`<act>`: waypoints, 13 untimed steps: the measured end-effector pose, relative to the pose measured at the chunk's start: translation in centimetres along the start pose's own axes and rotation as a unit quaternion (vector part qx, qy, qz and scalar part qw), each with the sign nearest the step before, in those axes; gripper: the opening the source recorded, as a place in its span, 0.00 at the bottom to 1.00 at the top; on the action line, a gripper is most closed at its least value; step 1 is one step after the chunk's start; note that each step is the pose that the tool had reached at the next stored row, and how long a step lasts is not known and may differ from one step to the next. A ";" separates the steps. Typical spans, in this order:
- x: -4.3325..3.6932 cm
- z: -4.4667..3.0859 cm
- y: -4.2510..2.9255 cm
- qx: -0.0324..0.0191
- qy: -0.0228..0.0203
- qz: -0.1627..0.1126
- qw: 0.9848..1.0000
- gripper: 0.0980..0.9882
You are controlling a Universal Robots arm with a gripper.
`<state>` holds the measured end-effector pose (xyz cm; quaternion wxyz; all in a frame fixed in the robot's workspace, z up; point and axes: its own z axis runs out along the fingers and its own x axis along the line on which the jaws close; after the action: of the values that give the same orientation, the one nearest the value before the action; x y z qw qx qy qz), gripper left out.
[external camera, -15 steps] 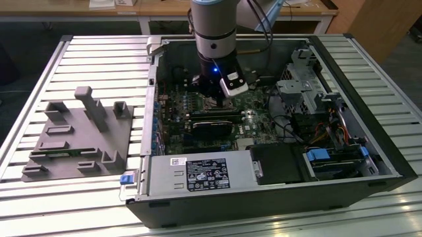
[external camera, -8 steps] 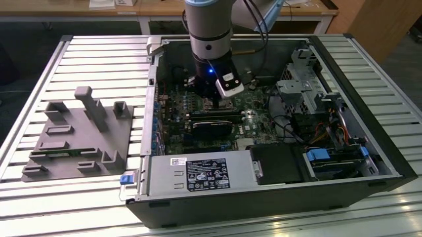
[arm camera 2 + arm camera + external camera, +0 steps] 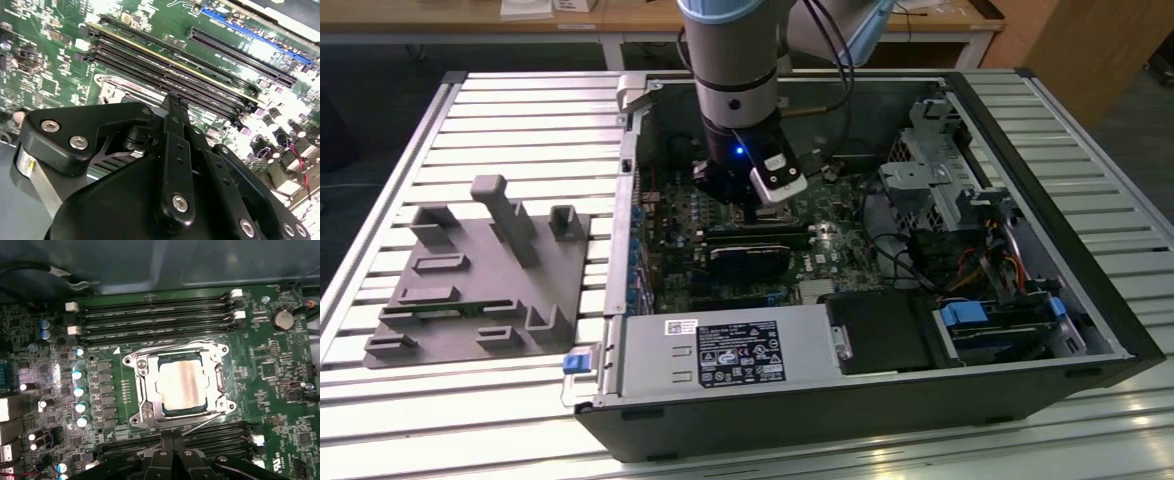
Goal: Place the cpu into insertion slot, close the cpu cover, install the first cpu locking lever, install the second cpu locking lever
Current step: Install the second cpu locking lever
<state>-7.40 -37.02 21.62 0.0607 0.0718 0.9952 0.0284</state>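
Observation:
In the first wrist view the pale silvery cpu (image 3: 180, 387) lies flat in the insertion slot (image 3: 219, 377) on the green motherboard (image 3: 280, 390). The cpu cover (image 3: 145, 385) is down around it, and the chip shows through its window. Thin wire levers run along two sides of the socket, one beside the far memory slots (image 3: 170, 346) and one slanting by the near edge (image 3: 210, 421). I cannot tell whether they are latched. My gripper (image 3: 172, 440) hangs just off the socket's near edge, shut, with nothing between its fingertips (image 3: 172, 100). The exterior view shows the gripper (image 3: 744, 215) low inside the computer case (image 3: 854, 400).
Long black memory slots (image 3: 155, 315) flank the socket on both sides. A silver-grey power supply box (image 3: 720, 352) fills the case's front. Drive cages and cables (image 3: 961, 250) crowd the exterior view's right. A grey parts fixture (image 3: 480, 280) sits on the slatted table at the exterior view's left.

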 end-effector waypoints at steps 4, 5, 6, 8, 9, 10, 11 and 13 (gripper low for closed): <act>0.07 0.03 -0.03 0.000 0.000 -0.002 1.000 0.01; 0.07 0.03 -0.03 0.000 0.000 -0.002 1.000 0.01; 0.07 0.03 -0.03 0.000 0.000 -0.002 1.000 0.01; 0.08 0.02 -0.19 -0.002 0.000 -0.002 1.000 0.01; 0.09 0.03 -0.31 -0.003 0.001 -0.001 1.000 0.01; 0.11 0.04 -0.46 -0.005 0.001 -0.001 1.000 0.01; 0.16 0.06 -0.60 -0.009 0.001 -0.001 1.000 0.01; 0.28 0.11 -0.89 -0.020 0.003 0.001 1.000 0.01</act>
<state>-7.79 -37.85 21.41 0.0592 0.0711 0.9945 0.0483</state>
